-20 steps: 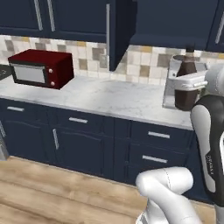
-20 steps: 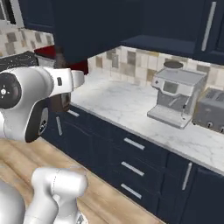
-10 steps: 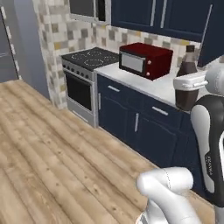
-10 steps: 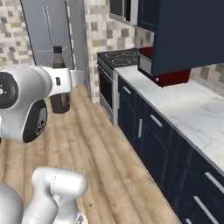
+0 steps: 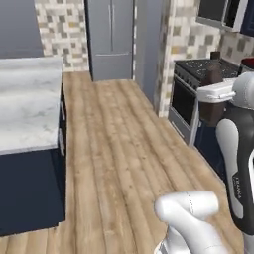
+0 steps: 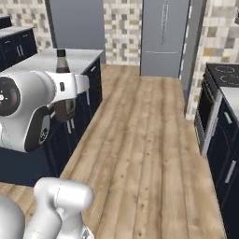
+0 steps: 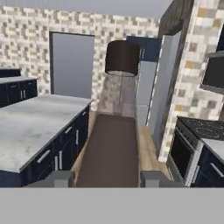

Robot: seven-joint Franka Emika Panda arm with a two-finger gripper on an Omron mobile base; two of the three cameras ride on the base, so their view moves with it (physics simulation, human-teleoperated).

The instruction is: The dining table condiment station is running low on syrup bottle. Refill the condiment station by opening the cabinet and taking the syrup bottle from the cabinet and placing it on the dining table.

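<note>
Above wood floor (image 5: pixel 114 144): arm raised, tool (image 7: pixel 109 177) clamped around upright syrup bottle (image 7: pixel 111 144).

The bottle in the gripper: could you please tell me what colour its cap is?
Black, on the dark brown syrup bottle; clearest in the hand view.

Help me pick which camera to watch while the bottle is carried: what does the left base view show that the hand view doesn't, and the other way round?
Left base view alone: the syrup bottle seen from the side, upright at the arm's end, and much wood floor. Hand view alone: the bottle's body lengthwise between the gripper tips, which are shut on it, black cap far end. Both: a marble-topped counter, the stove and the grey fridge.
</note>
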